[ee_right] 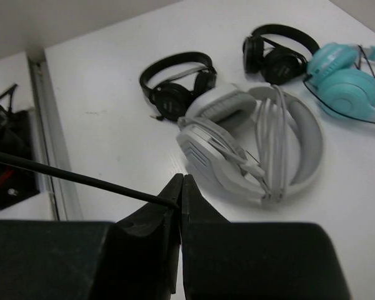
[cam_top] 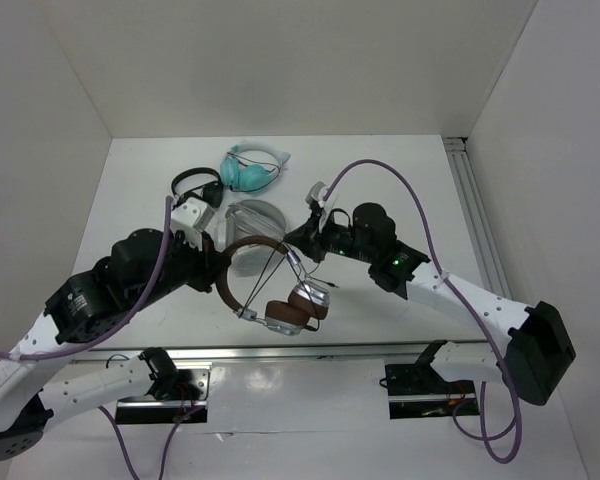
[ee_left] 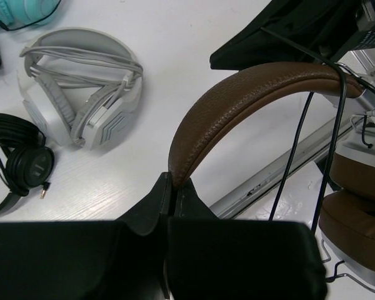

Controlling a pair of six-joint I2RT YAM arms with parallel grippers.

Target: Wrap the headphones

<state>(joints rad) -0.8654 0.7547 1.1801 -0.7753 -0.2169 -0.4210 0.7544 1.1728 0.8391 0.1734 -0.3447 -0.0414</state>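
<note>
Over a white table's (cam_top: pixel 150 190) near edge, brown-and-silver on-ear headphones (cam_top: pixel 280 290) are clamped by the left gripper (ee_left: pixel 173 185), their thin dark cable (ee_right: pixel 62 172) pinched by the right gripper (ee_right: pixel 180 189), best kept taut while wound.

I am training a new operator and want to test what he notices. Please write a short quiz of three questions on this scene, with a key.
1. Choose one. What does the left claw grip?
A) the cable
B) the brown headband
C) an earcup
2. True or false: the right claw is shut on the thin dark cable.
3. Count: how many black pairs lie on the table in the right wrist view?

Key: 1 B; 2 true; 3 two.
</note>
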